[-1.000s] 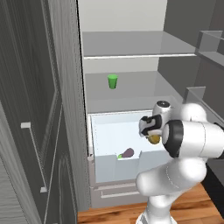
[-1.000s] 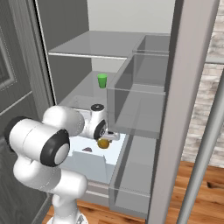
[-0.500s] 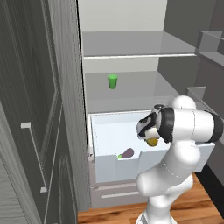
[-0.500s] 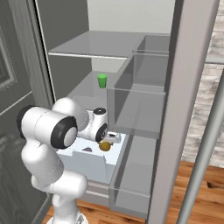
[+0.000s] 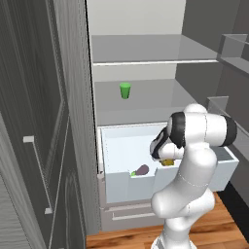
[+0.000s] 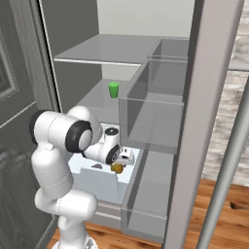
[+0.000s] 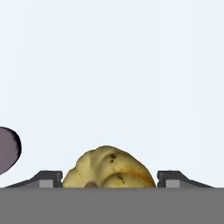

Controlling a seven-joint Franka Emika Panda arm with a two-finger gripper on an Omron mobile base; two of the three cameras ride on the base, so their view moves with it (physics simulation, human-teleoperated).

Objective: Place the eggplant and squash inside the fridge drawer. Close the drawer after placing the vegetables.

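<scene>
Sitting low at centre frame between my gripper's (image 7: 109,180) two fingertips, the squash (image 7: 109,168) looks firm, lumpy and light; I pinch it across its ribbed sides. Outward, the eggplant (image 5: 141,170) lies lower-centre in the open fridge drawer (image 5: 116,190), glossy, likely slippery.

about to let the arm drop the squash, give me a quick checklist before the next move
1. Fridge drawer pulled open: ok.
2. Eggplant already lying inside the drawer: ok.
3. Squash between the fingers of the gripper: ok.
4. Squash over the drawer's inside, not its wall: ok, pale floor shows behind it in the hand view.
5. Squash apart from the eggplant: ok.
6. Height above the drawer floor: cannot tell.
</scene>
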